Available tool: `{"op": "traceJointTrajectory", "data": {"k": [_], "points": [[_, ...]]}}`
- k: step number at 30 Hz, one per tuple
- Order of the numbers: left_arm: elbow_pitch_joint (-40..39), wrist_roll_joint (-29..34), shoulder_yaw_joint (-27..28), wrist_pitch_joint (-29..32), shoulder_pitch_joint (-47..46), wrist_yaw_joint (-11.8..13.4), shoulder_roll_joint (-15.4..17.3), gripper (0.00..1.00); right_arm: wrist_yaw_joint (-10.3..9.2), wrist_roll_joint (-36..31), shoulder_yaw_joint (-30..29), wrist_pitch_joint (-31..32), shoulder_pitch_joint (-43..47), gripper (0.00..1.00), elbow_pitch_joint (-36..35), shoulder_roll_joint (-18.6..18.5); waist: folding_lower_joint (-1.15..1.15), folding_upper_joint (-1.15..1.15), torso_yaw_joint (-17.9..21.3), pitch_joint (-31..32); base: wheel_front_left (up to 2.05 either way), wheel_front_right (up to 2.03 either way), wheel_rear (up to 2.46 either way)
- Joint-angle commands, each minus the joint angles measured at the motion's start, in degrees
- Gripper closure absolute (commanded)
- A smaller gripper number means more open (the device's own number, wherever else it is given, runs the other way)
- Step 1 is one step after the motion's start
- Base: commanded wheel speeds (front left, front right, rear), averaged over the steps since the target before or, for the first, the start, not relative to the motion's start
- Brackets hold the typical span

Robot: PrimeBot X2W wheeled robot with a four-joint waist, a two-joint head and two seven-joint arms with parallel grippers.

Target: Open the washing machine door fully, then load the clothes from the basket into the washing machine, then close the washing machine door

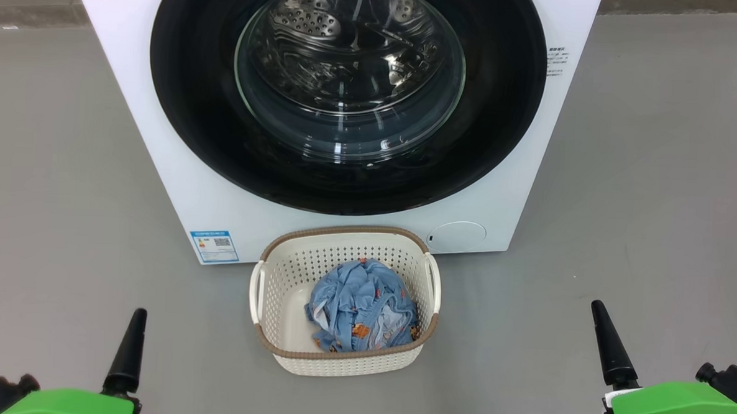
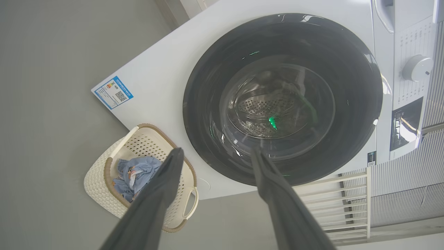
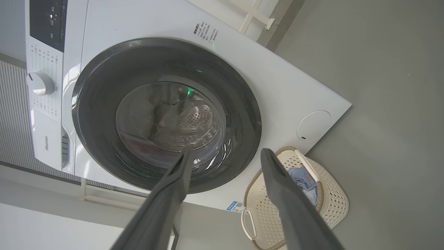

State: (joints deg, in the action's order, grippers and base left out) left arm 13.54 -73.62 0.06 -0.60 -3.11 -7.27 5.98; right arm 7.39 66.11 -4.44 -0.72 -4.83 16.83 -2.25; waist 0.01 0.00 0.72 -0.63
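- The washing machine door lies shut and flush against the front of the washing machine. I judge the first step, opening it fully, to be the one in hand and not yet begun.
- The left end effector is open. Its two dark fingers are spread with nothing between them, and it is well short of the washing machine and pointed at the door.
- The right end effector is also spread wide and empty, and it too is held back from the washing machine, facing the door.
- The next move probably calls for one end effector to reach the door's black rim, hook its free edge and swing it right round. I cannot tell where the handle or hinge is from these views.
- The basket stands on the floor just before the washing machine, below the door's lowest arc. It lies between the blue label sticker and the round filter cap.
- The clothes lie bundled inside the basket, towards the side away from the washing machine. The pale bottom of the basket shows bare beside them.
- The drum, seen through the glass, appears to hold nothing.
- One risk is that the door's swing may pass close over the basket.
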Motion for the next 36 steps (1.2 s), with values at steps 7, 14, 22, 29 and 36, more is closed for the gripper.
{"op": "traceJointTrajectory", "data": {"k": [7,14,22,29,36], "points": [[-2.54,5.73,-0.62,-1.72,-3.06,-0.11,2.45,0.0,0.04,-7.3,1.33,-1.65,-3.33,0.0,-1.72,-0.97,-0.01,0.0,0.12,0.04,0.0,0.0,0.0],[-2.68,11.12,-1.79,-2.9,-3.17,-0.12,3.7,0.0,0.05,-13.55,1.76,-2.82,-3.95,0.0,-1.35,-1.05,-0.01,0.0,0.2,0.06,0.0,0.0,0.0],[-3.02,17.14,-2.74,-4.24,-3.36,-0.14,5.02,0.0,0.05,-21.2,2.15,-4.16,-4.73,0.0,-0.81,-1.12,-0.01,0.0,0.45,-0.01,0.0,0.0,0.0],[-3.17,22.26,-3.15,-5.42,-3.46,-0.15,5.83,0.0,0.06,-27.34,2.74,-5.33,-5.33,0.0,-0.71,-1.16,-0.01,0.0,0.74,-0.04,0.0,0.0,0.0],[-2.77,27.16,-3.73,-6.6,-3.68,-0.16,6.83,0.0,0.06,-33.47,3.35,-6.51,-6.05,0.0,-0.55,-1.27,-0.01,0.0,0.86,-0.04,0.0,0.0,0.0]]}}
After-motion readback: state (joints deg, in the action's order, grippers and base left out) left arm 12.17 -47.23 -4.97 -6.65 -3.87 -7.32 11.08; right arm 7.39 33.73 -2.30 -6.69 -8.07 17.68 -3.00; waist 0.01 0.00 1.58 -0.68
